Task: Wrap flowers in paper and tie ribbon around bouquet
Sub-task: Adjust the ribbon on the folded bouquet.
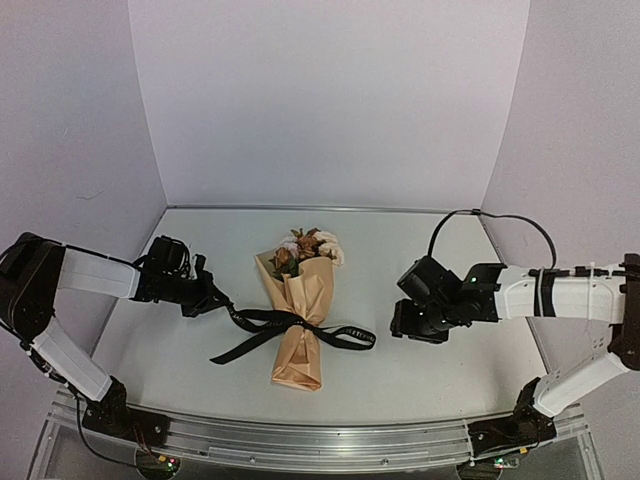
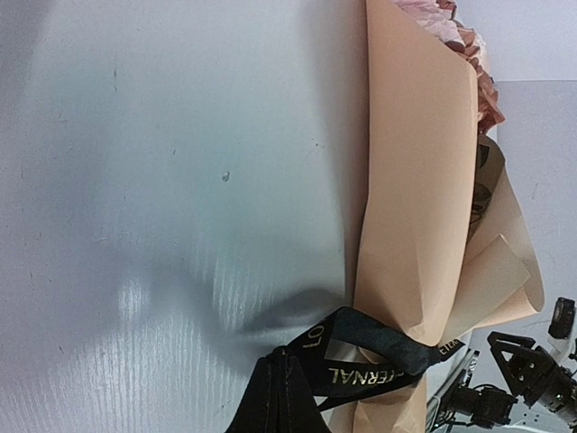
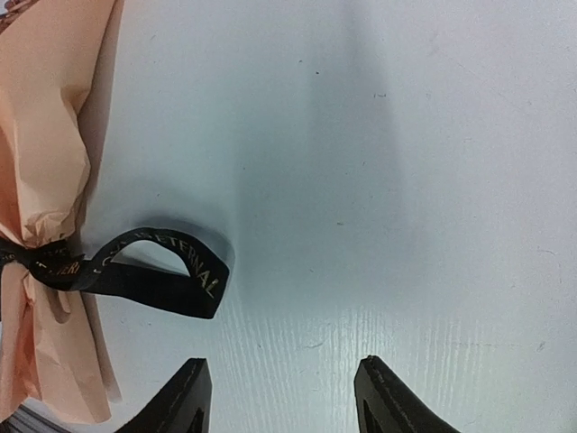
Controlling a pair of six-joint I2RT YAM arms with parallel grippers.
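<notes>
1. Bouquet (image 1: 308, 292) lies flat on the table (image 1: 450, 370), between the two sets of jaws. Its wide end points away from the arm bases and its narrow end toward them.
2. Paper (image 1: 298, 362) is wrapped as a cone. Flowers (image 1: 310, 245) show at its open top: cream, pink and rust-brown blooms.
3. Ribbon (image 1: 300, 322) is cinched round the cone's waist, and the paper is gathered in tight there. The band is black with light lettering.
4. Left jaws are clenched, tips together. In the left wrist view the ribbon (image 2: 361, 356) starts right at the tips and runs ahead and to the right, to the cone. It looks pinched between them.
5. From the left jaws, the paper's (image 2: 415, 180) long edge stands ahead and to the right. The blooms are at the far end, furthest from the tips.
6. A second ribbon tail lies loose on the table on the left jaws' side of the cone, nearer the arm bases than those jaws and apart from them.
7. Right jaws are released and stand well apart. Only bare table shows between them.
8. In the right wrist view a loop of the ribbon lies ahead of the right jaws and to their left. It curls in a low arch with its far end folded back toward the cone, clear of both sides of the jaws.
9. The cone's waist sits further left of the right jaws, at the edge of that view.
10. Left arm (image 1: 95, 275) and right arm (image 1: 560, 295) both reach in low, their jaws pointing inward at the bouquet.
</notes>
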